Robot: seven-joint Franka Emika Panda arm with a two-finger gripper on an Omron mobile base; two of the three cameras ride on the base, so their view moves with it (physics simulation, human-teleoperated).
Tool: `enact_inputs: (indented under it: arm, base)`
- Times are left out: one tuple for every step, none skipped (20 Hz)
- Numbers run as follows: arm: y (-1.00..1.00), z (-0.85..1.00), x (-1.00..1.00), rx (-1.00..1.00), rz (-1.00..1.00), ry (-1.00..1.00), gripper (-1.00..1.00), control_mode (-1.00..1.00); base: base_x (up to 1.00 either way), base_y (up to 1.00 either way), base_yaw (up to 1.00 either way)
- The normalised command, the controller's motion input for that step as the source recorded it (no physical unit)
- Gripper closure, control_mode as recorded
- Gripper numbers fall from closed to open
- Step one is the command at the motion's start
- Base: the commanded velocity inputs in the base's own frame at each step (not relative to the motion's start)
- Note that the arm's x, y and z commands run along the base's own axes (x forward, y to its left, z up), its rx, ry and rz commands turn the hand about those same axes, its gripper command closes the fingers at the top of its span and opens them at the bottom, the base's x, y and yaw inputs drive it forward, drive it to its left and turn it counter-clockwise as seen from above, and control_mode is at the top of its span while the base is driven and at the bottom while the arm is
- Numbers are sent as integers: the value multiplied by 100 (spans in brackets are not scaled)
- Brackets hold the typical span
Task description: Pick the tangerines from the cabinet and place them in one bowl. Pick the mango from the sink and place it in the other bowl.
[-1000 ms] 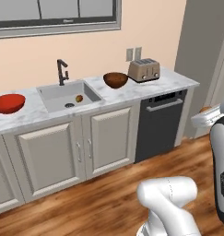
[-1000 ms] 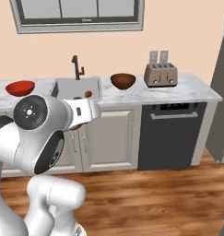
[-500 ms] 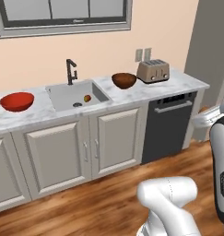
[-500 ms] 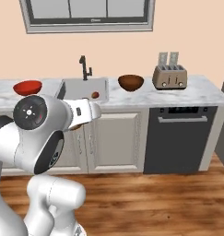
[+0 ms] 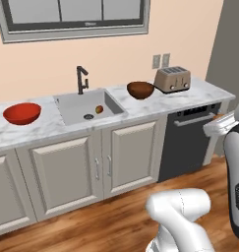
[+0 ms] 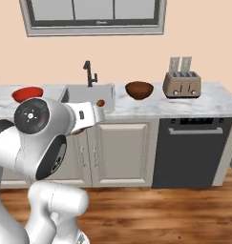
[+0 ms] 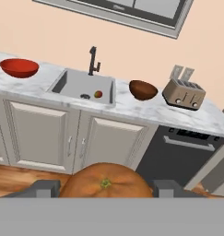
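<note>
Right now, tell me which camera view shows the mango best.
The hand view: the mango lies unobstructed in the sink, near the drain. The left base view shows it smaller; in the right base view the arm partly crowds it.

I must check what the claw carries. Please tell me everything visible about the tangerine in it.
The tangerine is a bright orange ball with a slightly mottled, matte skin and a small greenish stem dimple facing the hand camera. It sits between the two dark fingers of the claw, which press on its left and right sides. Its lower part is cut off at the picture's bottom. It is held in the air in front of the lower cupboards, well short of the counter.
</note>
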Motion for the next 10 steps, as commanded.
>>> enact_inputs:
  arm:
    - [0, 0, 0, 0, 0, 0, 100, 100]
    - [0, 0, 0, 0, 0, 0, 100, 100]
    - [0, 0, 0, 0, 0, 0, 100, 100]
    - [0, 0, 0, 0, 0, 0, 100, 100]
    - [0, 0, 0, 0, 0, 0, 100, 100]
    - [0, 0, 0, 0, 0, 0, 100, 100]
    - [0, 0, 0, 0, 0, 0, 100, 100]
    - [0, 0, 0, 0, 0, 0, 100, 100]
    - [0, 0, 0, 0, 0, 0, 100, 100]
    - [0, 0, 0, 0, 0, 0, 100, 100]
  base:
    - [51, 5, 0]
    - [49, 6, 0]
    - [49, 9, 0]
    - [50, 11, 0]
    - [51, 14, 0]
    - [52, 16, 0]
    - [52, 16, 0]
    - [52, 15, 0]
    - [52, 15, 0]
    - [52, 16, 0]
